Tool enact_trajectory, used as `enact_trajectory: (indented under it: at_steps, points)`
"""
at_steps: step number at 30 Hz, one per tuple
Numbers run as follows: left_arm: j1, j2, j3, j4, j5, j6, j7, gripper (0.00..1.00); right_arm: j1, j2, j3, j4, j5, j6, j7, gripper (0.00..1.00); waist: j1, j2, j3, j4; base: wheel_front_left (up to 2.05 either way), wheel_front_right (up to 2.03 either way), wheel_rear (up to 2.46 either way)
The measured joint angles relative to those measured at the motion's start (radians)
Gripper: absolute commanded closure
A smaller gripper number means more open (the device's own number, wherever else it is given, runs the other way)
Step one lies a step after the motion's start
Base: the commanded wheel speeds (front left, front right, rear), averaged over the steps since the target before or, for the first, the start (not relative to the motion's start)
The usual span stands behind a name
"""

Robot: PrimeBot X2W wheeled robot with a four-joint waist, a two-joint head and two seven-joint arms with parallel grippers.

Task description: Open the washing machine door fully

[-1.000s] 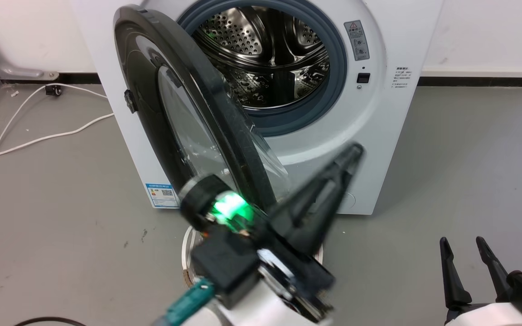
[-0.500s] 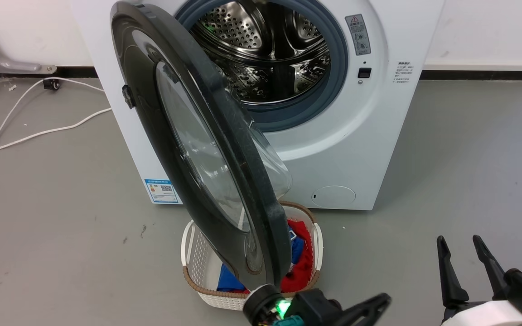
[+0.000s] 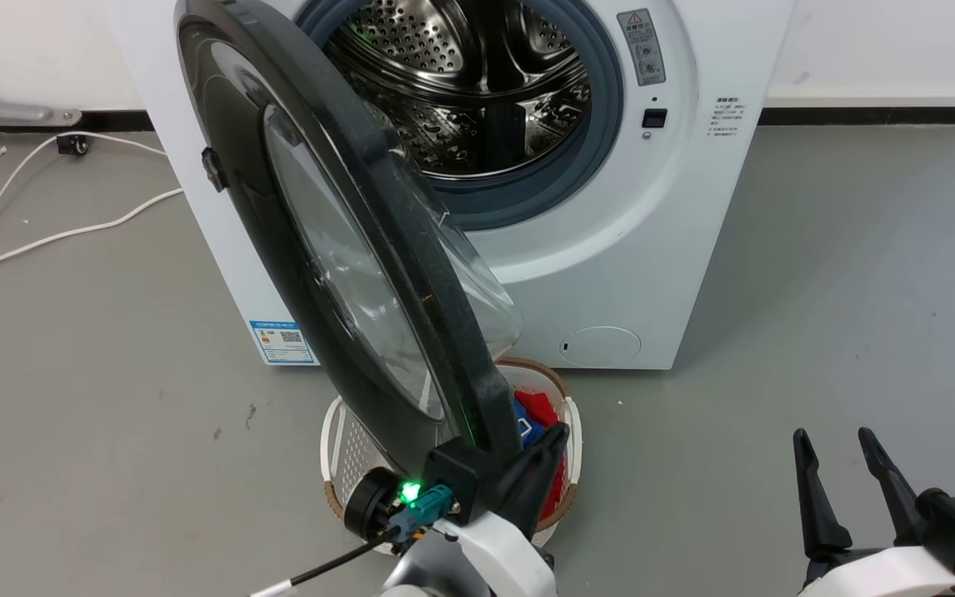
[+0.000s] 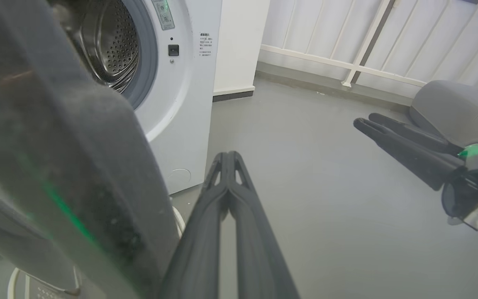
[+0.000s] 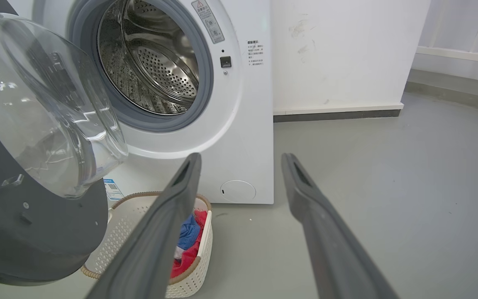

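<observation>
The left gripper (image 4: 227,157) has its two dark fingers pressed tip to tip with nothing between them. In the head view the left gripper (image 3: 557,434) sits just beside the lowest part of the washing machine door's rim, its fingers slanting up and to the right past that edge. I cannot tell whether it touches the rim. A green light (image 3: 411,491) glows on its wrist, and a green glint shows on the door's edge.

The washing machine door (image 3: 320,249) stands partly open. It is swung out from the left side of the washing machine (image 3: 676,207) and turned almost edge-on to the head camera. Its clear glass bowl window (image 5: 48,108) bulges toward the machine. The door's lower part hangs over a white laundry basket (image 5: 139,224) with a brown woven rim, which stands on the grey floor (image 3: 817,290) just in front of the machine. The basket holds red and blue clothes (image 5: 187,245).

Behind the door, the perforated steel drum (image 3: 477,91) lies exposed inside its grey gasket (image 3: 602,149). Low on the machine's front are a blue label (image 3: 283,342) on the left and a round flap (image 3: 600,344) on the right.

The right gripper (image 3: 833,435) is at the lower right, well apart from the door. Its fingers are spread and hold nothing. In its own wrist view the right gripper (image 5: 242,158) points toward the machine's front.

A white cable (image 3: 71,236) trails across the floor to the left of the machine.
</observation>
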Motion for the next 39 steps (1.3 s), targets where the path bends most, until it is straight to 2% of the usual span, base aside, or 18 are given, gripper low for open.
enact_trajectory:
  at_steps: [9, 18, 24, 39]
  points:
    - [0.014, 0.014, 0.027, 0.031, -0.009, 0.031, -0.026, 1.00, -0.008, 0.000, -0.003, 0.017, 0.006, 0.000, -0.007, 0.00, 0.0000, 0.0000, 0.001, 0.004, 0.00, 0.00, 0.00]
    - [0.074, 0.028, 0.037, 0.008, -0.023, 0.050, -0.062, 1.00, -0.008, 0.000, -0.008, 0.026, 0.013, 0.000, -0.012, 0.00, 0.0000, 0.0000, -0.002, 0.042, 0.00, 0.00, 0.00]
    - [0.098, 0.054, 0.029, -0.028, -0.013, 0.050, -0.079, 1.00, -0.007, 0.000, -0.013, 0.027, 0.014, 0.000, -0.012, 0.00, 0.0000, 0.0000, 0.000, 0.098, 0.00, 0.00, 0.00]
    - [0.157, 0.068, 0.046, -0.089, -0.029, 0.090, -0.113, 1.00, -0.005, 0.001, -0.024, 0.016, 0.012, 0.000, -0.014, 0.00, 0.0000, 0.0000, -0.002, 0.291, 0.00, 0.00, 0.00]
